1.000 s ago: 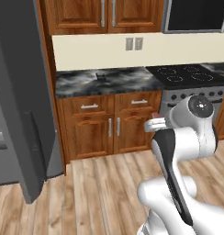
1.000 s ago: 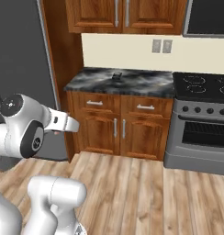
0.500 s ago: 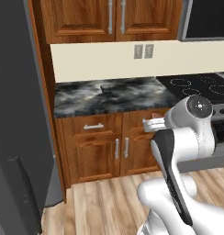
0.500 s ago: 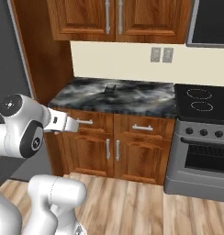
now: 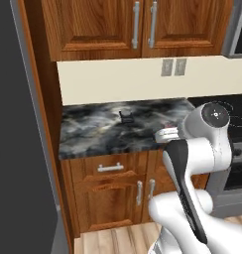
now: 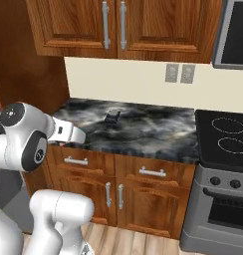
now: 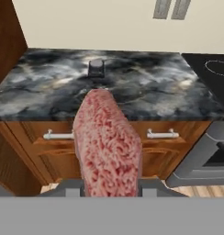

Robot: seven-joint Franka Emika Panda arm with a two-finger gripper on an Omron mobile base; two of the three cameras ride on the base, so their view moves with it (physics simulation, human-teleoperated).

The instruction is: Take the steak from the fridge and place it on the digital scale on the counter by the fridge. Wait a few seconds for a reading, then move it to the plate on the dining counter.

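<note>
In the hand view, the steak (image 7: 108, 144) is seen clamped between the fingers of the gripper (image 7: 109, 186), held in the air in front of the marbled counter (image 7: 146, 92), where the digital scale (image 7: 96, 68) sits near the wall. The base views show the stove (image 6: 224, 144) beside that counter. Compared with a second ago, the counter is framed closer and larger, as the base has driven nearer.

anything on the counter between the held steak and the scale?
No. In the hand view, bare marbled counter lies between the steak and the scale.
</note>
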